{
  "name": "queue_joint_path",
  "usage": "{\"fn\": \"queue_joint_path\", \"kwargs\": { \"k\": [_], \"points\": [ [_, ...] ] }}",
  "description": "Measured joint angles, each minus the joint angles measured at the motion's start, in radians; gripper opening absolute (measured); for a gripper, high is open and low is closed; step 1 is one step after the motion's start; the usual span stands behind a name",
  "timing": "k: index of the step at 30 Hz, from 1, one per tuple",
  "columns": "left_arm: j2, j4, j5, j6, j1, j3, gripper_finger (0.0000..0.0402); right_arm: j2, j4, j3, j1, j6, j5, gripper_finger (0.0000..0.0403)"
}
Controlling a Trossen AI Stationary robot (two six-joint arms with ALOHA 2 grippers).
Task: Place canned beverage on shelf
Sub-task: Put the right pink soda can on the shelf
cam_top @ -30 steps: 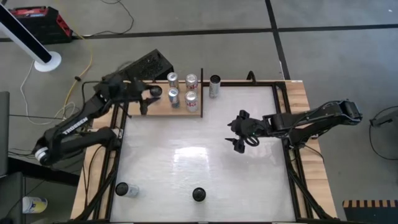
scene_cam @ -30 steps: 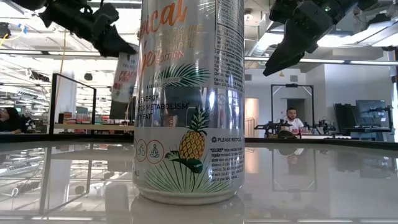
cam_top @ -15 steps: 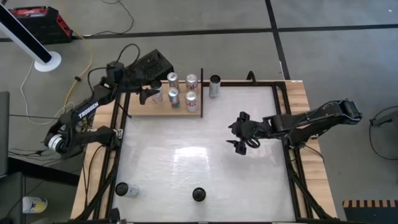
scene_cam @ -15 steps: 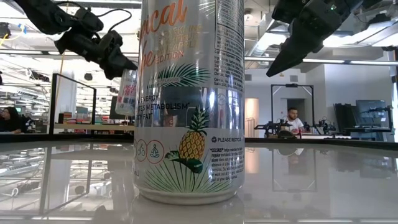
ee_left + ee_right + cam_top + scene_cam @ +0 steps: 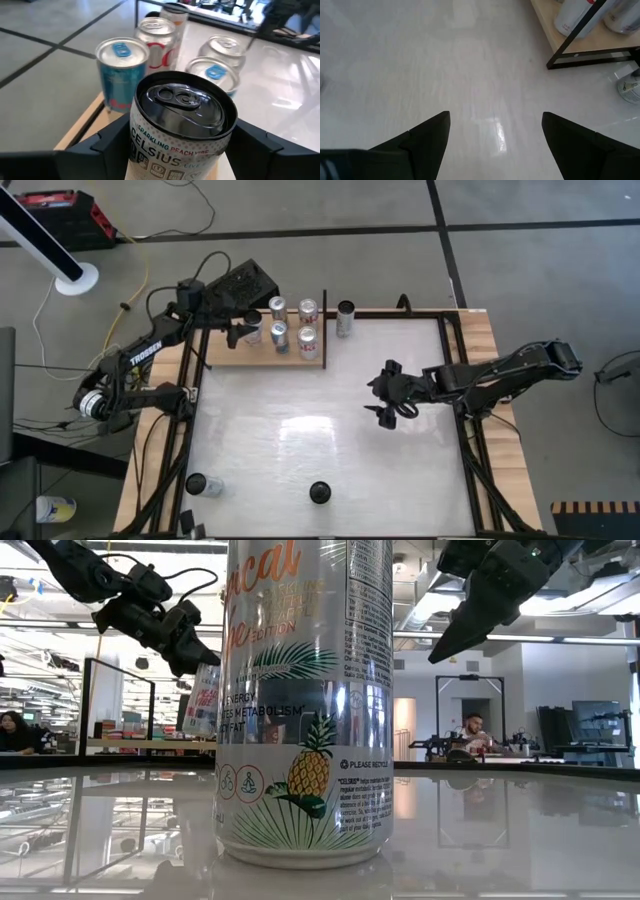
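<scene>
My left gripper [image 5: 245, 332] is shut on a pale Celsius can [image 5: 182, 107] with a black top, over the left end of the wooden shelf [image 5: 240, 358]. Several cans [image 5: 293, 323] stand on the shelf to the right of the held one, short of its black upright [image 5: 324, 330]. In the low view the held can [image 5: 204, 690] shows beside a big near can. Whether its bottom touches the board I cannot tell. My right gripper [image 5: 383, 402] hangs open above the table's right half, with nothing between its fingers [image 5: 427, 137]. My left gripper pinches the Celsius can's side wall [image 5: 145, 145] below the top rim, one finger [image 5: 97, 150] on each side. The fingers come nearly level from the table's left side, slanting a little down. The can stands about upright, slightly tilted; its lower part is hidden.
One more can [image 5: 346, 316] stands on the white table just right of the shelf's upright. Near the front edge a can [image 5: 205, 485] stands at the left and a pineapple-print can [image 5: 305, 700] stands in the middle. Bare tabletop [image 5: 300, 420] lies between.
My left arm has swung toward the table's far edge, and its gripper has sunk with the Celsius can over the shelf's left end. The can sits lower and closer to the standing cans than before. Most of this happened in the first half second.
</scene>
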Motion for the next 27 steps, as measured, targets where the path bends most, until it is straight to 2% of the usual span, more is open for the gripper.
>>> {"fn": "queue_joint_path", "kwargs": {
  "k": [4, 7, 16, 21, 27],
  "points": [
    [0.0, 0.0, -0.06, -0.011, -0.001, 0.0, 0.0292, 0.0, -0.022, 0.0, 0.0, 0.013, 0.0, 0.0338],
    [-0.003, 0.011, -0.068, -0.016, -0.001, 0.002, 0.0309, 0.0, -0.042, 0.0, 0.002, 0.027, 0.0, 0.0338],
    [-0.005, 0.023, -0.065, -0.018, -0.001, 0.002, 0.0316, 0.0, -0.043, 0.0, 0.002, 0.027, 0.0, 0.0338],
    [-0.013, 0.097, -0.065, -0.034, -0.001, 0.003, 0.0317, 0.0, -0.043, 0.0, 0.002, 0.03, 0.0, 0.0338],
    [-0.013, 0.099, -0.064, -0.044, -0.002, 0.067, 0.0317, 0.0, -0.043, 0.0, 0.002, 0.037, 0.0, 0.0338]
  ]
}}
